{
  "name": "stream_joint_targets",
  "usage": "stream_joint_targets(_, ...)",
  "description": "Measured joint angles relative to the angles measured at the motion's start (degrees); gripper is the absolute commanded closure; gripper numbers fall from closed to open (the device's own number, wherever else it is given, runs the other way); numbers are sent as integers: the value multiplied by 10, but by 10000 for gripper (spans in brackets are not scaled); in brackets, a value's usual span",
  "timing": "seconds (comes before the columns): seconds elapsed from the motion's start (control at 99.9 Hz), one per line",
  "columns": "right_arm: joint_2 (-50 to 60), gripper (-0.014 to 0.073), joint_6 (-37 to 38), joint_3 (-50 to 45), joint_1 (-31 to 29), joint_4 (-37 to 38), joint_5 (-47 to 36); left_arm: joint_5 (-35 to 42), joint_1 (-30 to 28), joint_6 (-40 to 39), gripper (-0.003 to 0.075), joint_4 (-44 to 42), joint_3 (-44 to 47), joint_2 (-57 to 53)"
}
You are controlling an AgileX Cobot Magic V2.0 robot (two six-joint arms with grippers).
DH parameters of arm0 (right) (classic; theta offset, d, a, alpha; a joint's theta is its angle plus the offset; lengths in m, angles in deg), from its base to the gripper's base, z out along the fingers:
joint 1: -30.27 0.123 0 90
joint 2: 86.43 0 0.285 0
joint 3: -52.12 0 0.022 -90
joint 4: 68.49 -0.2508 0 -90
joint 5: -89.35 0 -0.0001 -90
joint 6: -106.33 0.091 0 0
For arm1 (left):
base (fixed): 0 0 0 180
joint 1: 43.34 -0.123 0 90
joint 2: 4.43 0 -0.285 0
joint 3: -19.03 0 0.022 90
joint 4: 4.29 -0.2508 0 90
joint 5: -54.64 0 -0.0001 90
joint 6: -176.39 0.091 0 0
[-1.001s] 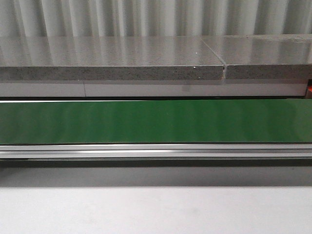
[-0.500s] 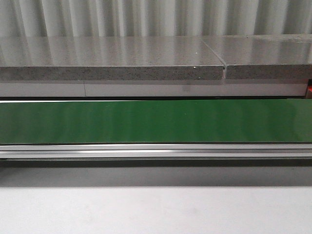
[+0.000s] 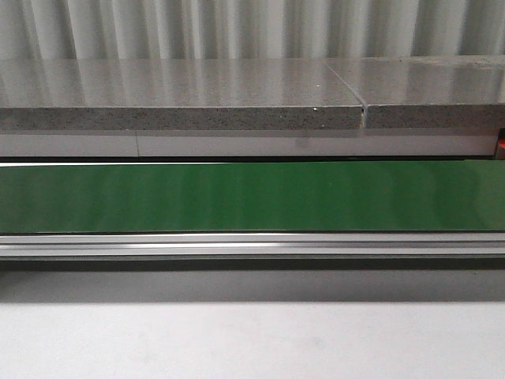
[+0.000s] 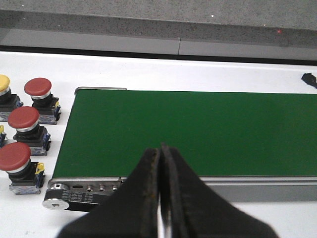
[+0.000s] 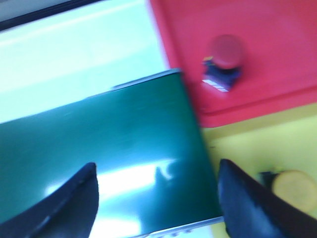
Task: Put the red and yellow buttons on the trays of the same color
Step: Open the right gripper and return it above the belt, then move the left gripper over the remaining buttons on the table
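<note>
front view: a bare green belt, the buttons off to the sides

front view, from where i stand, shows only the green conveyor belt (image 3: 252,196) running across, with its silver rail (image 3: 252,245) along the near edge, a grey stone ledge (image 3: 181,99) behind it and the white table (image 3: 252,339) in front. neither arm nor any button shows here.

left wrist view looks over the left claw (image 4: 160,151), whose two dark fingers (image 4: 146,173) are pressed together tip to tip with nothing between them, hanging above the near rail at the belt's end. on the white table beside that end of the belt stand three red buttons: one farthest back (image 4: 38,89), one in the middle (image 4: 24,120) and one nearest (image 4: 15,158), each on a dark base. a yellow button (image 4: 3,84) sits at the picture's edge, just beside the farthest red one, partly cut off.

right wrist view is blurred. the right claw (image 5: 156,191) is spread wide, its fingers (image 5: 79,198) well apart over the belt's other end, gripping nothing. past that end lies a red tray (image 5: 277,29) with one red button (image 5: 225,52) standing on it, and next to it a yellow tray (image 5: 247,144) carrying a yellow button (image 5: 294,186) close to one finger.
</note>
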Motion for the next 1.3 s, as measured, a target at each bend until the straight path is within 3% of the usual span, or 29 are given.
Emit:
stream_joint_targets(0.27, 75, 85, -17, -44, 123, 0, -6, 0, 0, 0, 740, 0, 0, 0)
stream_joint_targets(0.47, 125, 90, -20, -81, 149, -1, -3, 0, 0, 0, 740, 0, 0, 0)
stream_joint_targets(0.56, 145, 160, -21, -99, 149, -1, 0, 0, 0, 0, 740, 0, 0, 0)
stream_joint_targets(0.801, 190, 537, -21, -131, 149, -1, 4, 0, 0, 0, 740, 0, 0, 0)
stream_joint_targets(0.921, 199, 666, -21, -140, 149, -1, 3, 0, 0, 0, 740, 0, 0, 0)
stream_joint_targets(1.301, 199, 661, -21, -142, 149, -1, 2, 0, 0, 0, 740, 0, 0, 0)
